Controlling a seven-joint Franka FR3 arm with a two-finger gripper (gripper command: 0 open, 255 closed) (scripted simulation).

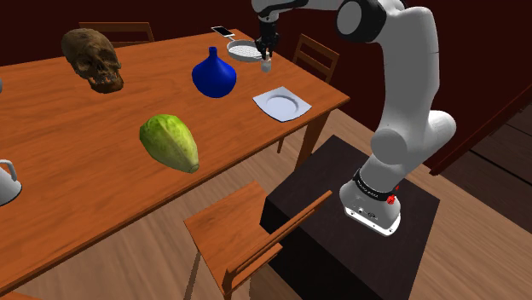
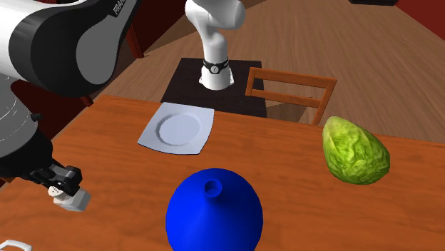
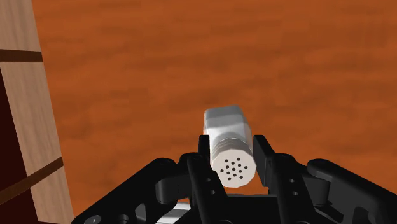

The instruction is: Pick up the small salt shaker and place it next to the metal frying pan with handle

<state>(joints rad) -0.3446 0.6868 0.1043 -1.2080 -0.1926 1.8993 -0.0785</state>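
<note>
Black end effector (image 3: pixel 233 153) pinches small white salt shaker (image 3: pixel 224 121) just beside round grey frying pan (image 1: pixel 245 52) (grasp done); release onto brown wooden counter (image 1: pixel 85 128) seemingly left.

The blue vase (image 1: pixel 213 75) is standing tall as the nearest obstacle to the gripper (image 1: pixel 267 54), which is clasping the salt shaker (image 1: pixel 267 65) just beside the frying pan (image 1: pixel 245 51), and a strip of bare table (image 1: pixel 77 145) is lying open between vase and shaker. The white plate (image 1: pixel 281 104) is lying flat near the vase, while the cabbage (image 1: pixel 170 142) and skull (image 1: pixel 94 58) are sitting well apart from it
</note>
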